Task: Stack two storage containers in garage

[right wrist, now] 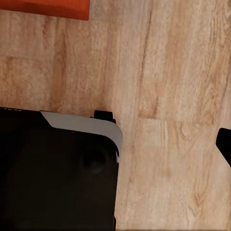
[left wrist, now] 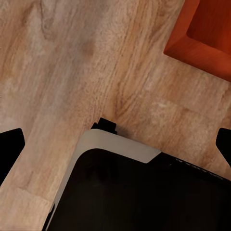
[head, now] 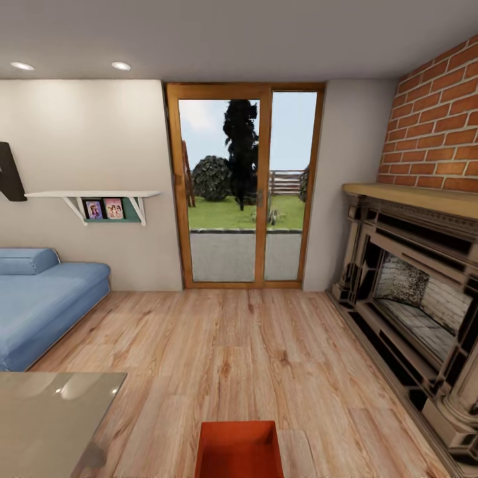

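Head view: you had the robot in the living room, facing the wood-framed glass doors [head: 244, 186], with the blue sofa [head: 40, 302] on its left side and the brick fireplace [head: 418, 312] on its right. One orange-red storage container [head: 239, 450] sat on the wood-plank floor [head: 232, 345] directly ahead and close in, open side up; its near end was cut off by the frame edge, so its full length could not be read. A glossy table top [head: 46, 411] was clipped at the lower left corner. The second container could not be located from here. Left wrist view: the camera looked down at the planks over the robot's dark base [left wrist: 139, 192]; a corner of the container [left wrist: 204, 33] lay near the base, apart from it. Dark finger tips [left wrist: 9, 147] sat at both side edges, so the left jaws stood wide and empty. Right wrist view: the same base [right wrist: 57, 168] and a thin strip of the container [right wrist: 45, 7] were seen. One dark tip [right wrist: 225, 144] showed at one edge; I could not tell the right jaws' spread. My reading: both arms hung low because pickup had not begun.
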Motion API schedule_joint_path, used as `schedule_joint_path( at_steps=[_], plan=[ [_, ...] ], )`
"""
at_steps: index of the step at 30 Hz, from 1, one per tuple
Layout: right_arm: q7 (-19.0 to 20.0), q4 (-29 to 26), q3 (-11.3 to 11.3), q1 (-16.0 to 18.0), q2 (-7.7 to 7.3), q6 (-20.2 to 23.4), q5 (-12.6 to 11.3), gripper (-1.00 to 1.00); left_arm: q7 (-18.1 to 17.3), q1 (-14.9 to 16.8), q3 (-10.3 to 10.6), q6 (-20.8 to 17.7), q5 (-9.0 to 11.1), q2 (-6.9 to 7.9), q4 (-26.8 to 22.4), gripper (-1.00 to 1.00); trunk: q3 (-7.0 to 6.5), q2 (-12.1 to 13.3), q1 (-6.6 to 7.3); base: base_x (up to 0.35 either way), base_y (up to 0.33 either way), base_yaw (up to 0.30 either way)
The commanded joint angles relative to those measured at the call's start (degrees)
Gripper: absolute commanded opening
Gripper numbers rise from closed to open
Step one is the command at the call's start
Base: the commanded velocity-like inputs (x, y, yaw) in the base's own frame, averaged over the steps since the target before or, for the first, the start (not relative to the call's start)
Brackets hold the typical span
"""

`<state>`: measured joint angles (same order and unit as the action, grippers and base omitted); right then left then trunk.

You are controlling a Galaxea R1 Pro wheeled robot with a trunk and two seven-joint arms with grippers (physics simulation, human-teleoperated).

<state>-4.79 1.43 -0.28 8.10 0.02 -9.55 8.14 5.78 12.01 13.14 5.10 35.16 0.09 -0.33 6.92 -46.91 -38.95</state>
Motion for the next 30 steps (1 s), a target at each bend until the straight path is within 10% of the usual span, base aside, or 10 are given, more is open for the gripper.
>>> schedule_joint_path(
  at_steps=[1, 30],
  plan=[
    [-0.3, 0.2, -0.1, 0.1, -0.01, -0.2, 0.6, 1.00, 0.2, 0.0, 0.5, 0.1, 0.3, 0.00, 0.0, 1.00, 0.18, -0.1, -0.01, 0.000, 0.000, 0.000],
    [0.0, 0.2, 0.1, 0.1, 0.01, -0.1, 0.5, 1.00, 0.2, 0.0, 0.7, 0.1, -0.2, -0.02, -0.4, 1.00, 2.84, -0.1, -0.01, 0.000, 0.000, 0.053]
  ],
)
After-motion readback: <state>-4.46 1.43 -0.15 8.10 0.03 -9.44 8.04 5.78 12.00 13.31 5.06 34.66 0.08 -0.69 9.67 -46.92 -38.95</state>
